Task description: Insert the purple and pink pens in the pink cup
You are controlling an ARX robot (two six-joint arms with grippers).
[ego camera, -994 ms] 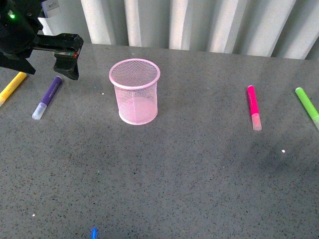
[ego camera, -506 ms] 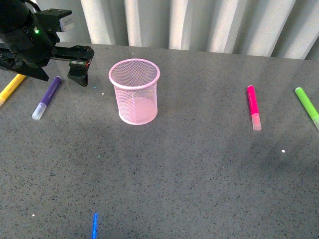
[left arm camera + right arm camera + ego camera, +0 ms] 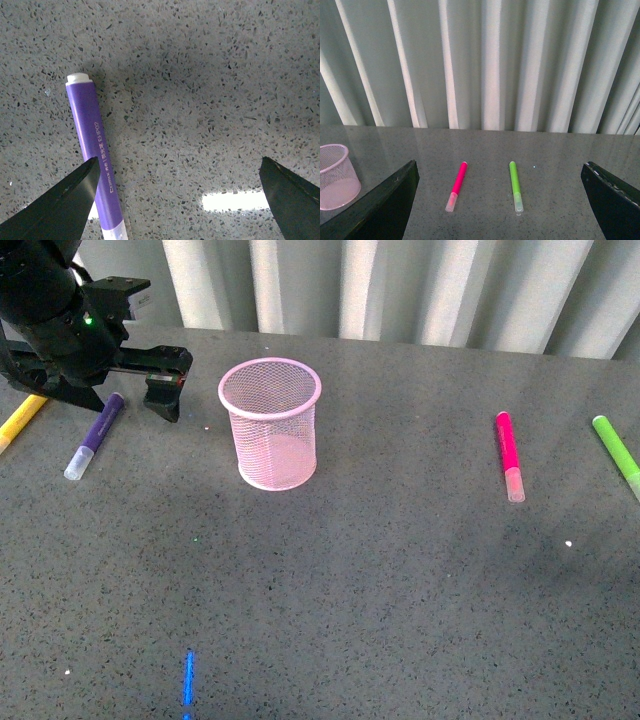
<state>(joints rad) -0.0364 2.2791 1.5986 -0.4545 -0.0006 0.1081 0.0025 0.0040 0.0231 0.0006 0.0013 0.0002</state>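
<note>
Purple pen [image 3: 95, 160] lay flat beside the left gripper [image 3: 180, 200], jaws spread; right gripper [image 3: 497, 210] likewise spread; pink pen [image 3: 509, 455] well apart from pink cup [image 3: 270, 425].

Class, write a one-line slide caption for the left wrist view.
Open left claw above the speckled grey table, with the purple pen lying beside one finger.

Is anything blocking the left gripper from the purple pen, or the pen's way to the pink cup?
Nothing visible. The left gripper hangs open over the purple pen, which lies bare beside one finger, off the middle of the gap. Only bare table lies between the pen and the pink cup.
</note>
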